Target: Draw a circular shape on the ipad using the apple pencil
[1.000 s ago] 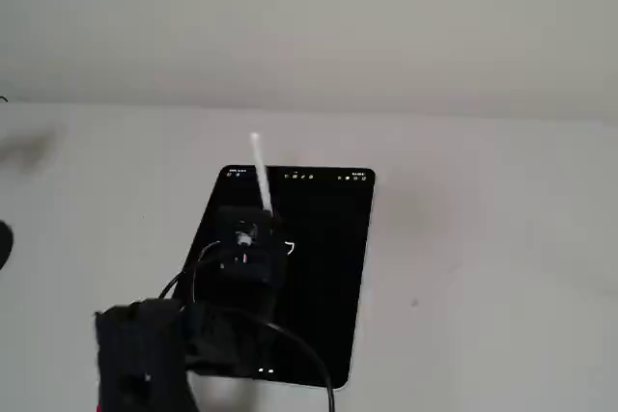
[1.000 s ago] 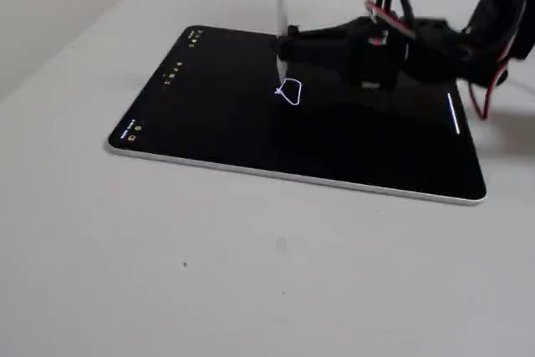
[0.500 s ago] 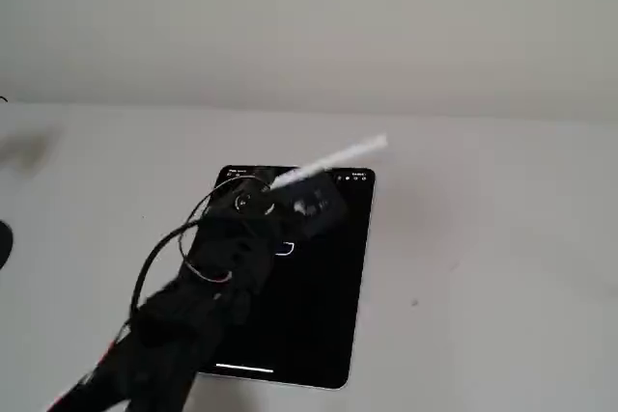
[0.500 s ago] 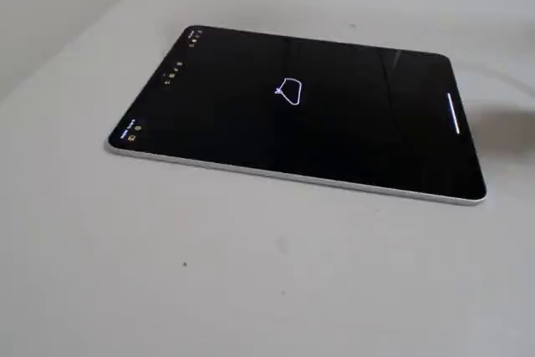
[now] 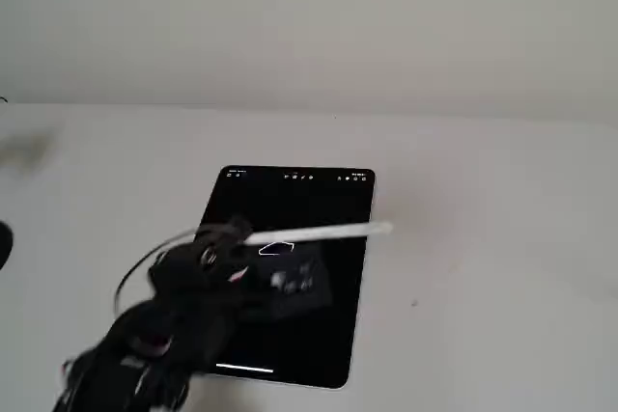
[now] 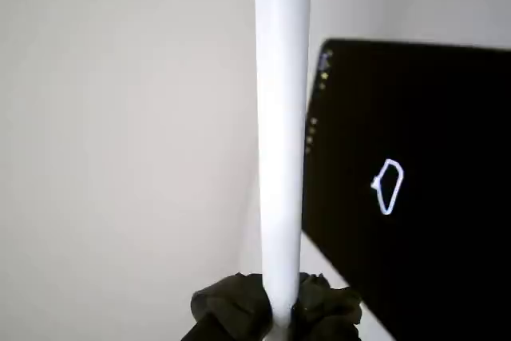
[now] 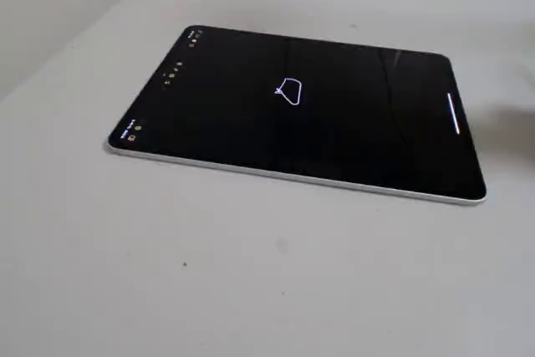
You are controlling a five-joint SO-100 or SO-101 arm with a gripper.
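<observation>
Pencil [image 6: 283,141] clamped near its tip by gripper [image 6: 275,317], jaws shut on it, held level above tablet [image 7: 351,148], probably clear; closed outline [image 7: 288,92] sits mid-screen, drawing apparently done.

a plain pale table [image 7: 251,290] fills the views, with a bare light wall [image 5: 309,16] behind it.

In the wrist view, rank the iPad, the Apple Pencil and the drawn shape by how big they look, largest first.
1. The ipad: fills most of the right half, though cropped by the frame.
2. The apple pencil: spans nearly the full height, but it is close to the lens, which inflates it.
3. The circular shape: a small outline on the screen.
</observation>
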